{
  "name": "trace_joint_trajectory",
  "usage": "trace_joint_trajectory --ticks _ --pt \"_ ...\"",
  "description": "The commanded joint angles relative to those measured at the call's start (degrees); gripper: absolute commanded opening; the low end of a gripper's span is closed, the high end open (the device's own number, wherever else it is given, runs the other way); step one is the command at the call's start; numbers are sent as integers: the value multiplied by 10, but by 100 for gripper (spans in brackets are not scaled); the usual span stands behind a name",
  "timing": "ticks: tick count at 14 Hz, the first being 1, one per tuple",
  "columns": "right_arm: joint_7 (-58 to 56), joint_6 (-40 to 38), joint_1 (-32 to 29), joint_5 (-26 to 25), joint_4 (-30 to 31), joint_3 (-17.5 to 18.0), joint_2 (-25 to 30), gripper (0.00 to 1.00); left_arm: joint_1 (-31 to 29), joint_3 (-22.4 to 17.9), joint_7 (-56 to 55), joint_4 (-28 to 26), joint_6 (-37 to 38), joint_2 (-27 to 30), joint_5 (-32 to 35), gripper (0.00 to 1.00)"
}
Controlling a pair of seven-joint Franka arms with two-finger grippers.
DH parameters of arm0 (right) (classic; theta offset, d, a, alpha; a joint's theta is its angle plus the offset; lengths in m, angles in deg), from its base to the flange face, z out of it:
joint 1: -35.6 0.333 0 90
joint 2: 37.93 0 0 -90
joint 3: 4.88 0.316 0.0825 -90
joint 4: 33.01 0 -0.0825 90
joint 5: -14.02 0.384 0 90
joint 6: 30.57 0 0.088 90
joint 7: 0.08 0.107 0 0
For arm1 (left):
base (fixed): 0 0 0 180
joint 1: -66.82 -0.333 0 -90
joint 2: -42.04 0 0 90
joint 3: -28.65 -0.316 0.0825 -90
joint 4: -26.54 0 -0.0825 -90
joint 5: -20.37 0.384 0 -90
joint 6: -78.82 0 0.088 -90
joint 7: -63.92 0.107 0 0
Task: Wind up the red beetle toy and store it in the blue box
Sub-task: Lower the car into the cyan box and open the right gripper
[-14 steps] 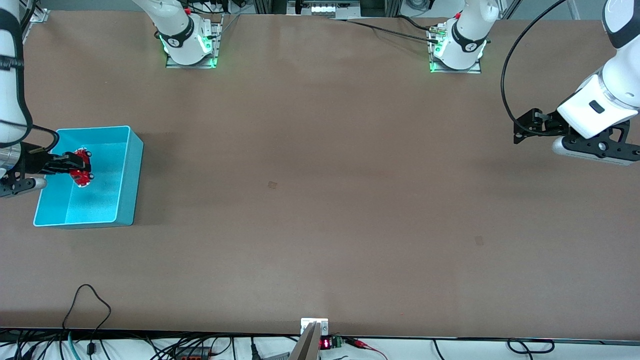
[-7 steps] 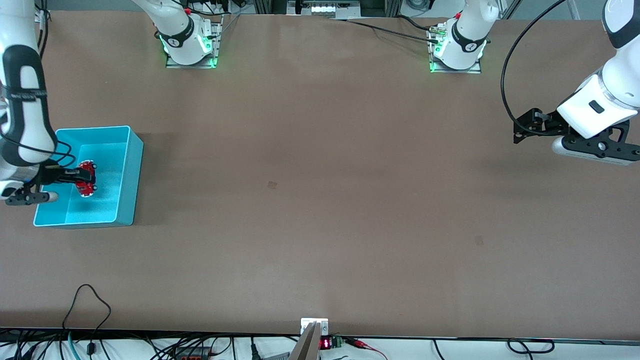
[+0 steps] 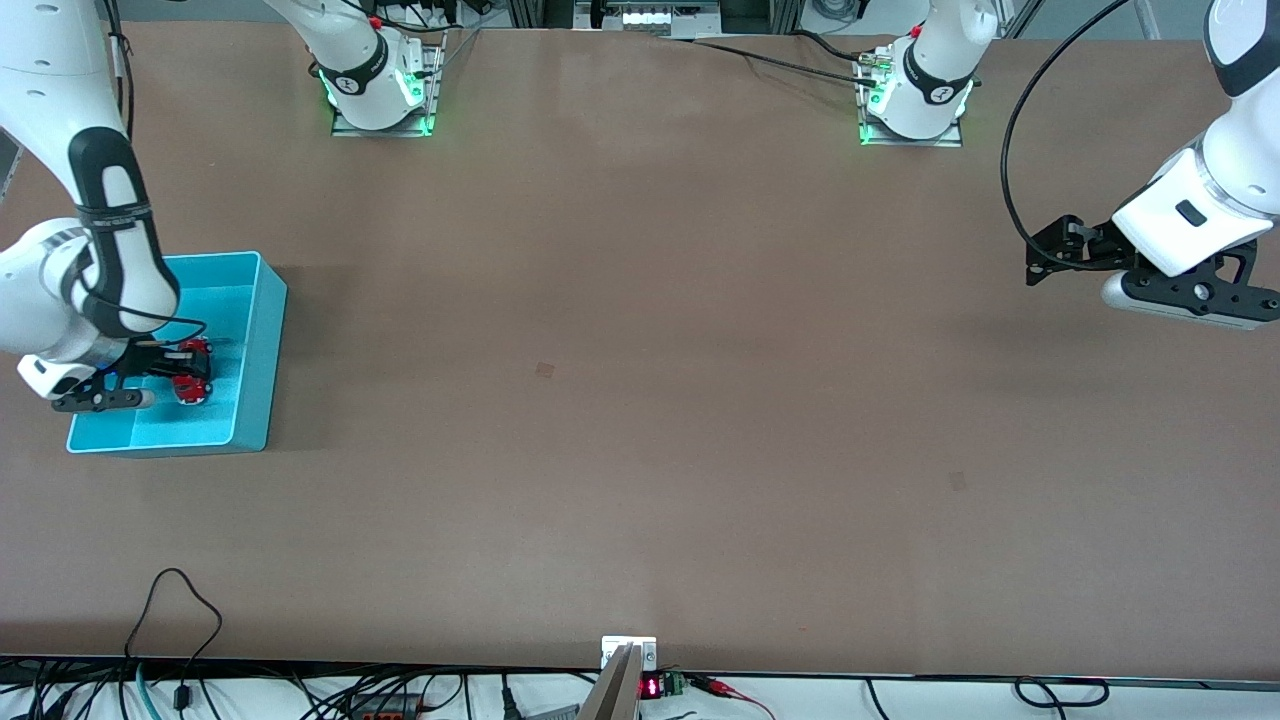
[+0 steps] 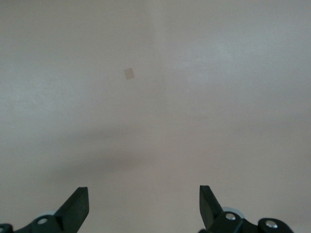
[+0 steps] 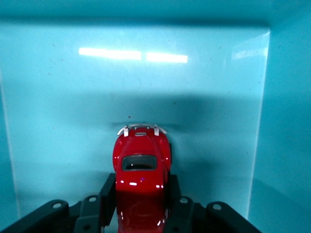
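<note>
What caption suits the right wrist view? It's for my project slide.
Right claw shut on the red beetle toy, holding it inside the blue box.

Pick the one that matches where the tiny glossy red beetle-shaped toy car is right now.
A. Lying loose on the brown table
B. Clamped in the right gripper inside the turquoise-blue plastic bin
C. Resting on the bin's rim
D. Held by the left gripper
B: the right gripper is shut on the red toy car, down between the walls of the turquoise-blue plastic bin; the left gripper waits open and empty.
</note>
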Motion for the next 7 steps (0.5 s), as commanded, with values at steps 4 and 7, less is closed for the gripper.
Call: trace_joint_trajectory --ticks 4,7 --pt "1 0 -2 2 18 2 17 100 2 2 -6 3 9 5 10 100" --pt "13 -53 6 4 8 2 54 100 2 3 -7 3 10 6 10 100"
